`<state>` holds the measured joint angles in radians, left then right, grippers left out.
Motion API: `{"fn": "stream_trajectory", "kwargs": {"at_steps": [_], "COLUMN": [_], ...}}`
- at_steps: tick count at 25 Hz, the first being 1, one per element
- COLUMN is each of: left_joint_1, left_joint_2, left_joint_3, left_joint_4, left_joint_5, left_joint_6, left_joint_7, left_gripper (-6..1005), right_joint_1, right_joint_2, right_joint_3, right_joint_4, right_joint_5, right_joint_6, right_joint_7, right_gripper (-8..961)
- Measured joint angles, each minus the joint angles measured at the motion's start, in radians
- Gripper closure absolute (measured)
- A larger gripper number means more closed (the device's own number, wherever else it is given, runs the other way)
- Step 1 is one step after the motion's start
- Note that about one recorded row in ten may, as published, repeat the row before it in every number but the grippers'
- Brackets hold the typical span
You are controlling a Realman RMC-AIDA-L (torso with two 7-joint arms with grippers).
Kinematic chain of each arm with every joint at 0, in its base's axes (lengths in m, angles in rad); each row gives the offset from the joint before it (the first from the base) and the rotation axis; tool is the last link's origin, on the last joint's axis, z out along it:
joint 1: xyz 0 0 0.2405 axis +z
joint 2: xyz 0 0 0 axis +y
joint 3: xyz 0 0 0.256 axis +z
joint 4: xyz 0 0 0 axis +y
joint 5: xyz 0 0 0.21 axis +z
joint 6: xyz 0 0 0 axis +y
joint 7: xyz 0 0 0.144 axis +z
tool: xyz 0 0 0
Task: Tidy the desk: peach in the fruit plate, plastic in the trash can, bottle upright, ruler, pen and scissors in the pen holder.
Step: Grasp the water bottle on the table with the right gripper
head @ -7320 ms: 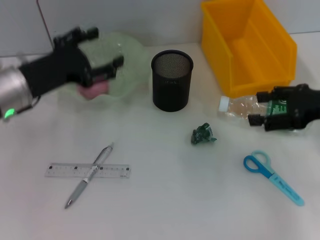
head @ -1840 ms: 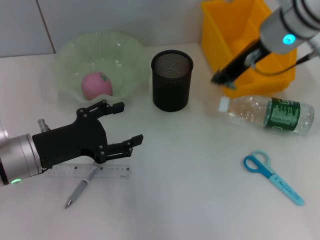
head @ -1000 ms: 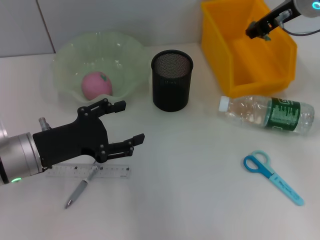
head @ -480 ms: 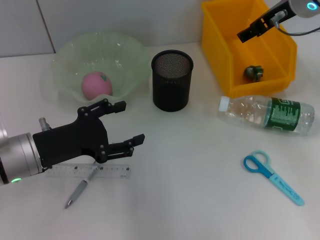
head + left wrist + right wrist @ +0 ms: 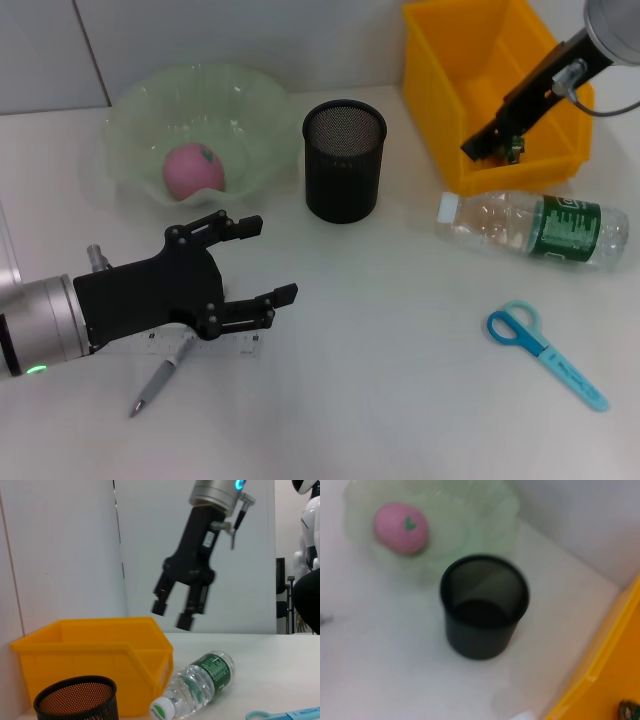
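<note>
Yellow trash can (image 5: pixel 470 85) sits at the far right of the desk; the green crumpled plastic (image 5: pixel 515 148) is inside it, partly hidden behind the right gripper (image 5: pixel 482 150). That gripper hangs over the bin's near wall. In the left wrist view the right gripper (image 5: pixel 171 615) shows its two fingers apart with nothing between them: open, empty.

Clear bottle (image 5: pixel 535 229) with a green label lies on its side just in front of the bin, white cap pointing toward the pen holder (image 5: pixel 343 160), below the right gripper and not touching it. The same bottle (image 5: pixel 197 683) shows in the left wrist view, lying against the bin's front. Blue scissors (image 5: pixel 545 352) lie flat nearer the robot, apart from the bottle.

Black mesh pen holder stands upright mid-desk, between the fruit plate (image 5: pixel 130 110) and the bin. Pink peach (image 5: pixel 193 170) rests in the pale green plate.

Left gripper (image 5: pixel 250 262) is low over the near left of the desk, fingers spread wide, holding nothing. Clear ruler (image 5: pixel 235 346) and grey pen (image 5: pixel 160 380) lie crossed right under it, partly covered by the palm; contact with either not discernible.
</note>
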<state>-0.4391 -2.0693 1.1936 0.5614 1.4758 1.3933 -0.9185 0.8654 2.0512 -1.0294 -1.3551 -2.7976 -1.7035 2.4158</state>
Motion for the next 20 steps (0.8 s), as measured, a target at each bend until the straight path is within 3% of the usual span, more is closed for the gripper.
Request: {"fn": "stream_trajectory", "kwargs": {"at_steps": [20], "left_joint_1": [-0.001], "left_joint_2": [0.002], "left_joint_3": [-0.007], "left_joint_4": [-0.002], "left_joint_5": [-0.006], "left_joint_6": [-0.008], "left_joint_7": [-0.004], "left_gripper": [140], "right_joint_1": [-0.046], "right_joint_2": [-0.015], "right_joint_3": [-0.002], "right_joint_4": [0.055], "right_joint_5": [-0.121], "right_joint_6": [-0.04], "right_joint_7": [-0.09], "right_gripper": [104]}}
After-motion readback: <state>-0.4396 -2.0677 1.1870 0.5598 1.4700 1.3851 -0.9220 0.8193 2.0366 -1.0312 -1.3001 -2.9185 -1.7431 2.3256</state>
